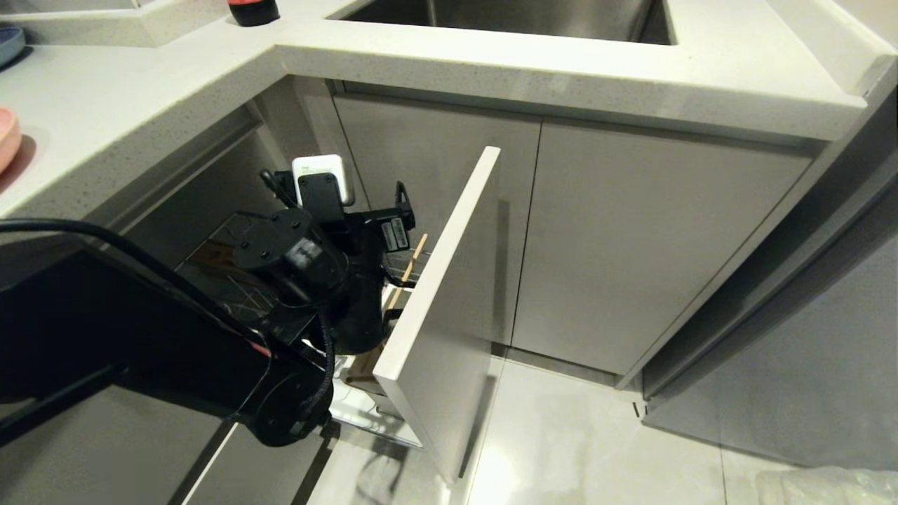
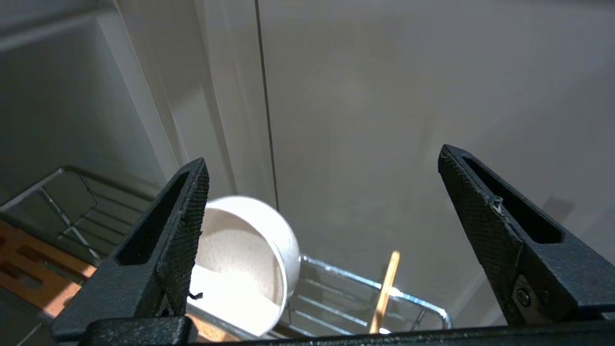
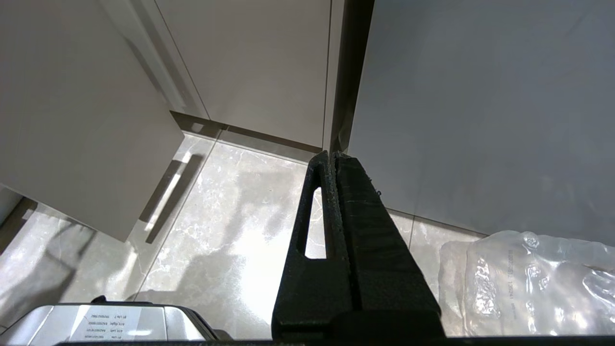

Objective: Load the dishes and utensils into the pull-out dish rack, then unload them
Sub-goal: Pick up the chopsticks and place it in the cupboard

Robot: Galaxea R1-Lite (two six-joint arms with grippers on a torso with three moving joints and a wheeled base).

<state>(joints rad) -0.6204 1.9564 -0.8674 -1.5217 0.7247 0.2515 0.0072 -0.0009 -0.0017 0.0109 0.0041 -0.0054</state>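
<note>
Left gripper: jaws spread wide, empty, poised over my pull-out dish rack. Bowl tilted on its side in the rack; chopsticks upright near the wire rim. Right gripper: closed, above the floor.

The head view looks steeply down from above the table edge at the rack, pulled out from the cabinet below, with the floor beside it. The left wrist view sits close above the rack, facing along its fingers toward the cabinet door behind it; the bowl and chopsticks show low in it. Both views share the rack, chopsticks and door. The right wrist view hangs low beside the rack's front panel, facing the floor and cabinet fronts, which the head view also shows.
</note>
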